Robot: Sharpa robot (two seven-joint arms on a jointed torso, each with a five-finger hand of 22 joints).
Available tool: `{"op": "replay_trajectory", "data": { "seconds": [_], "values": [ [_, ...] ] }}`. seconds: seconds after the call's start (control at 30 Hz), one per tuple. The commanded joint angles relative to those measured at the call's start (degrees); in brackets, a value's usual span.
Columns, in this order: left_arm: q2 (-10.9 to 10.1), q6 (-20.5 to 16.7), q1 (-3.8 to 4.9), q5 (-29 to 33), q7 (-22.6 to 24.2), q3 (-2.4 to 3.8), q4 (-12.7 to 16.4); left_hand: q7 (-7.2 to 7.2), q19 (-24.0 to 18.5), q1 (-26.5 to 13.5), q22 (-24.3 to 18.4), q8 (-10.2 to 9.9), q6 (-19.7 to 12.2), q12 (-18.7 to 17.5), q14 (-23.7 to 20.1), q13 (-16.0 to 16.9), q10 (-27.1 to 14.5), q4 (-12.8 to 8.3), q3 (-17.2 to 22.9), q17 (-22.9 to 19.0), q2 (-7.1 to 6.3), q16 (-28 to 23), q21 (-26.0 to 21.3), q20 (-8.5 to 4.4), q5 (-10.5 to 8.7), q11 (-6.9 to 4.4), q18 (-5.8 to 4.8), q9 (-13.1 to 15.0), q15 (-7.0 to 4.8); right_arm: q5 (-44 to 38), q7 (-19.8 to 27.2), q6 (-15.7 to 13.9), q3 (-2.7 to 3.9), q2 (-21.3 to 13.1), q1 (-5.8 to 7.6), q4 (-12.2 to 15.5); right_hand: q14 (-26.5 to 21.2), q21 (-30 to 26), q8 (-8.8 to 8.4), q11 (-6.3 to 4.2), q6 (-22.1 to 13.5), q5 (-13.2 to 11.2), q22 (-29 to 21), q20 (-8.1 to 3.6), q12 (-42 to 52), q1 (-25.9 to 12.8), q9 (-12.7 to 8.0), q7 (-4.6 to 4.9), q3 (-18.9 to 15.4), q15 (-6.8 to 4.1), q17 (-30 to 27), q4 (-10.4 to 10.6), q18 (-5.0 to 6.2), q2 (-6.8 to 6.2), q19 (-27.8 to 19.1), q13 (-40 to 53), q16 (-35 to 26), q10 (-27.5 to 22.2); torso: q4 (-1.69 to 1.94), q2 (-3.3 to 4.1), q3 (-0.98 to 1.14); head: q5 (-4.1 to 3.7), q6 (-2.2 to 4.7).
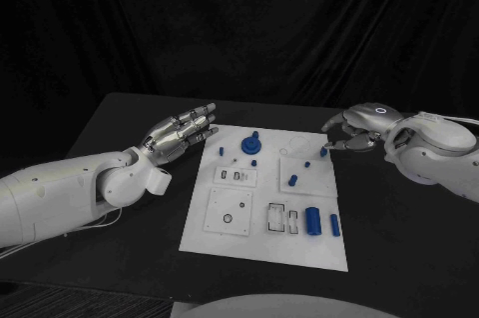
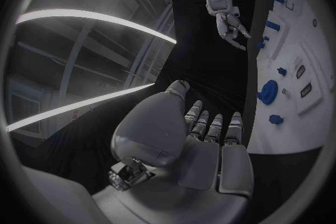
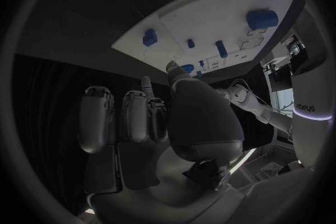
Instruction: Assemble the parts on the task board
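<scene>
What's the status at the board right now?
Left robot hand open, hovering off the board's left edge. Right robot hand hovering near a small blue peg at the far right corner. Nothing in the way.

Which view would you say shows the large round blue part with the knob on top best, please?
The head view: the large round blue part sits unobstructed on the white task board, near its far edge. The left wrist view shows it sideways and distorted; the right wrist view shows only a blue sliver behind the thumb.
</scene>
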Motion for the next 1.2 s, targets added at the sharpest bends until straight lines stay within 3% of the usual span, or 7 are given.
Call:
{"op": "replay_trajectory", "data": {
  "seconds": [0.03, 0.2, 0.4, 0.47, 0.57, 1.07, 1.2],
  "values": [
    [0.0, 0.5, -0.06, 0.0, 1.3, 0.05, 0.1, -0.44, -0.1, 0.6, 0.0, 0.2, -0.6, 0.3, 0.0, 0.0, -0.4, -0.4, 0.1, 0.0, 0.08, 0.2, -0.1, 0.27, 0.37, 0.02, 0.98, 0.0, 0.44, -0.2, -2.0, -1.7, 0.02, -0.2, -0.76, -0.6, 4.1, 0.1, -0.34, 0.61, 0.2, -0.3, 8.9, 0.05, 0.2, 0.3, -0.1, 0.35, 0.0, 0.59, 3.3, 0.5, -1.11, -0.68, 1.3, 15.1, 0.0, 5.9, -0.24, 0.00, 0.03, 0.17, 0.19],
    [-0.1, 0.5, -0.09, 0.0, 1.3, 0.05, 0.1, -1.63, -0.1, 0.7, 0.0, -0.4, -2.6, 0.2, 0.0, 0.0, -0.5, -0.7, 0.3, 0.0, -0.02, 0.2, -0.1, 0.26, 0.41, -0.15, 0.98, -0.3, 0.45, -0.2, -1.9, -2.3, 0.02, 0.3, -1.58, -1.9, 4.1, 0.1, -0.48, 0.78, 0.2, -0.5, 8.9, 0.19, 0.2, 0.4, -0.3, 0.51, 0.0, 0.73, 3.2, 0.8, -1.10, -0.92, 1.3, 15.1, 0.0, 5.9, 0.06, 0.05, 0.07, 0.04, 0.03],
    [-0.1, 0.5, -0.12, 0.0, 1.3, 0.05, 0.1, -4.06, -0.1, 0.4, 0.0, -1.3, -5.1, 0.2, 0.0, -0.1, -0.6, -1.0, 0.6, 0.0, -0.14, 0.2, -0.1, 0.27, 0.48, 0.71, 0.96, -0.6, 0.52, -0.2, -1.7, -2.8, 0.02, 0.9, -1.93, -3.1, 4.1, 0.0, -0.51, 0.95, 0.4, -0.8, 8.9, 0.34, 0.2, 0.6, -0.3, 0.71, 0.1, 0.90, 3.1, 1.1, -1.08, -1.22, 1.3, 15.1, -0.1, 5.9, -0.31, 0.12, 0.08, 0.30, -0.28],
    [-0.1, 0.5, -0.13, 0.0, 1.3, 0.05, 0.1, -5.28, -0.1, 0.3, 0.0, -1.6, -6.1, 0.2, 0.0, -0.1, -0.6, -1.2, 0.6, 0.0, -0.17, 0.2, -0.1, 0.29, 0.52, 1.24, 0.96, -0.7, 0.56, -0.2, -1.7, -2.9, 0.01, 1.1, -2.03, -3.5, 4.1, 0.0, -0.57, 1.03, 0.5, -1.1, 8.9, 0.43, 0.2, 0.6, -0.4, 0.78, 0.1, 0.97, 3.1, 1.4, -1.09, -1.40, 1.3, 15.1, 0.0, 5.9, -0.02, 0.16, 0.11, -0.13, -0.34],
    [-0.1, 0.6, -0.14, 0.0, 1.2, 0.05, 0.1, -5.30, -0.1, 0.3, 0.0, -1.5, -5.9, 0.2, 0.0, -0.1, -0.6, -1.2, 0.7, 0.0, -0.17, 0.2, -0.1, 0.29, 0.53, 1.26, 0.96, -0.6, 0.56, -0.2, -1.6, -3.0, 0.01, 1.4, -2.21, -4.0, 4.1, 0.0, -0.59, 1.11, 0.7, -1.3, 8.9, 0.51, 0.2, 0.7, -0.5, 0.87, 0.1, 1.03, 3.0, 1.6, -1.07, -1.55, 1.3, 15.1, -0.1, 5.9, 0.21, 0.16, 0.13, -0.48, -0.44],
    [-0.1, 0.7, -0.17, 0.0, 1.1, 0.04, 0.0, -4.82, -0.1, 0.4, 0.0, -1.5, -5.8, 0.2, 0.0, -0.1, -0.6, -1.5, 0.8, 0.0, -0.16, 0.2, -0.1, 0.29, 0.93, 1.08, 0.95, -0.6, 0.57, -0.2, -1.2, -3.0, 0.01, 2.6, -3.17, -5.7, 4.0, -0.2, 0.17, 1.58, 2.9, -1.4, 9.0, 0.92, 0.2, 1.5, -0.1, 1.43, 0.4, 1.43, 2.7, 2.8, -1.03, -2.06, 1.2, 15.1, -0.1, 5.9, -0.02, 0.07, 0.03, -0.25, -0.68],
    [-0.1, 0.8, -0.18, 0.0, 1.1, 0.04, 0.0, -4.74, -0.1, 0.5, 0.0, -1.5, -5.7, 0.2, 0.0, -0.1, -0.6, -1.6, 0.9, 0.0, -0.17, 0.2, -0.1, 0.29, 1.00, 1.06, 0.95, -0.6, 0.58, -0.2, -1.1, -2.9, 0.01, 2.8, -3.26, -5.8, 4.0, -0.2, 0.33, 1.66, 3.4, -1.6, 9.0, 1.01, 0.2, 1.7, 0.0, 1.50, 0.4, 1.50, 2.7, 3.1, -1.03, -2.30, 1.2, 15.1, -0.1, 5.9, 0.14, 0.03, 0.05, -0.36, -0.71]
  ]
}}
